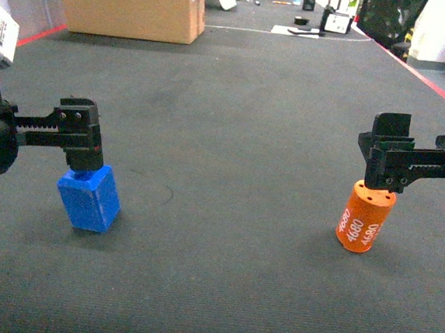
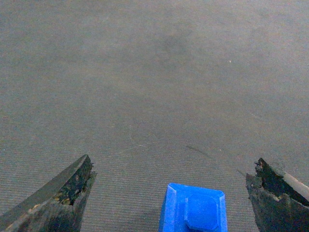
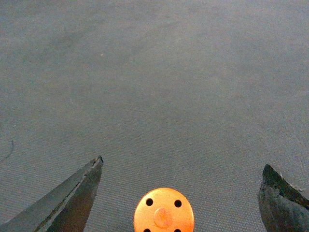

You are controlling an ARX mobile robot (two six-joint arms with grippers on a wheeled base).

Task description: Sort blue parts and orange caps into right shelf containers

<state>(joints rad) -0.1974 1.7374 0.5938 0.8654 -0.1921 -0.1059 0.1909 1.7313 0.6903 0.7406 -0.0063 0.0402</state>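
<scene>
Grey carpet (image 1: 233, 136) underfoot — both sets of jaws spread wide. Lower left gripper (image 2: 169, 193) squarely over blue part (image 1: 89, 196), right gripper (image 3: 178, 193) over orange cap (image 1: 365, 215). Centre before closing — avoid tipping either.

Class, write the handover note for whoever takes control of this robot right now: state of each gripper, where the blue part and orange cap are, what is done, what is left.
Left gripper: open, poised over the blue part, fingers either side, not gripping.
Right gripper: open, poised over the orange cap, also not gripping.
Both pieces stand on the grey carpet, blue on the left, orange on the right, well apart.
Done: both arms lined up above their pieces.
Left: close on each piece, lift, carry to the shelf containers. A cardboard box shows at the back, but no clear shelf containers, so find them first.
</scene>
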